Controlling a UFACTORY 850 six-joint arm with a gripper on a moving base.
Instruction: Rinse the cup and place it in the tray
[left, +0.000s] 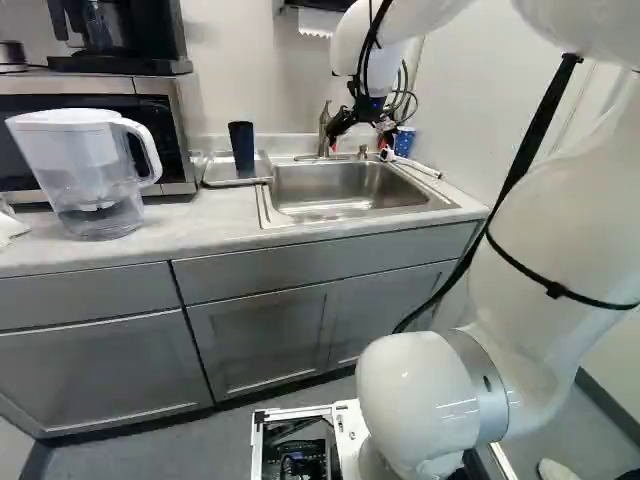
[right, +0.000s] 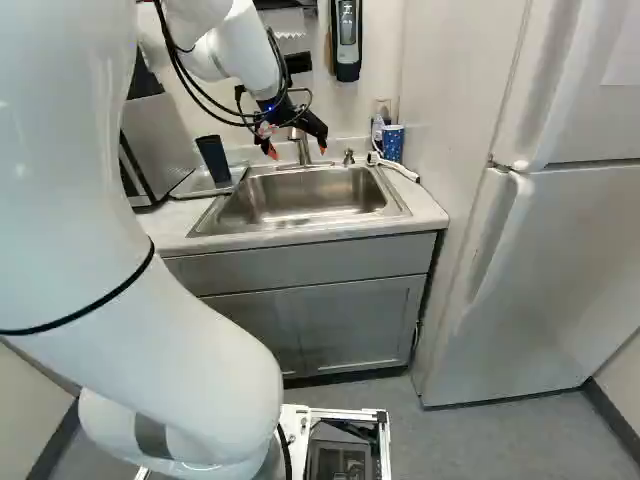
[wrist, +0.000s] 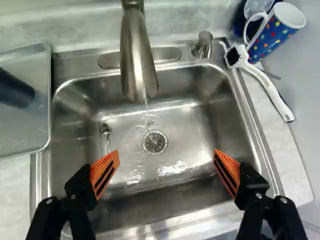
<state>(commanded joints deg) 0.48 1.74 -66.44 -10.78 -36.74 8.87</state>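
If the fingers (wrist: 105, 173) — wide apart (and empty) — approach the dark cup (wrist: 15, 90) off-center, one could topple it on the tray (wrist: 27, 134).

A broad gap stands between the spread fingers of the gripper (right: 298, 152), with room to pass down toward the basin (wrist: 200, 130). Ahead, the spout (wrist: 134, 55) juts over the basin toward the gripper and bars the middle; a thin stream of water (wrist: 146, 100) drops from its mouth. Room runs to either side of the spout, within the basin's walls. On the basin floor, ahead of the left finger, lies a spoon (wrist: 106, 130). Ahead and right, a metal knob (wrist: 202, 46), a brush (wrist: 267, 87) and a dotted mug (wrist: 275, 32) crowd the corner by the wall (wrist: 302, 75). To the left, the raised rim of the tray (wrist: 49, 100) and the dark cup (wrist: 15, 91) on it obstruct a low sideways pass
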